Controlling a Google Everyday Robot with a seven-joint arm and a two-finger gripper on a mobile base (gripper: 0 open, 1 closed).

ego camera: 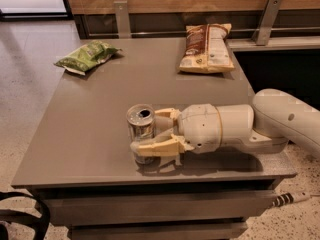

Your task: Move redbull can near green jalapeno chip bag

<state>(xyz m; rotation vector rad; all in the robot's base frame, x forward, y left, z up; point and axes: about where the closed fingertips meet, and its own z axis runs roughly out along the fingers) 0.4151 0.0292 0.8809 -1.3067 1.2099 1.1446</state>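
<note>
Redbull can (141, 128) upright near bench (85, 119) front edge, 6 o'clock. Pincer (148, 131) enters from 3 o'clock, fingers clamped on can's sides. Grasp judged done, carry just begun. Green jalapeno chip bag (86, 56) well apart, 11 o'clock from can. Brown chip bag (207, 48) at 1 o'clock, off route. Nothing lies between can and green bag.

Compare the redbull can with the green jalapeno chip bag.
The redbull can is upright, silver; the green jalapeno chip bag lies flat, bright green, wrinkled. The can is near the front edge, clasped by the gripper; the bag lies free at the far left corner. Only the bag rests on the table.
</note>
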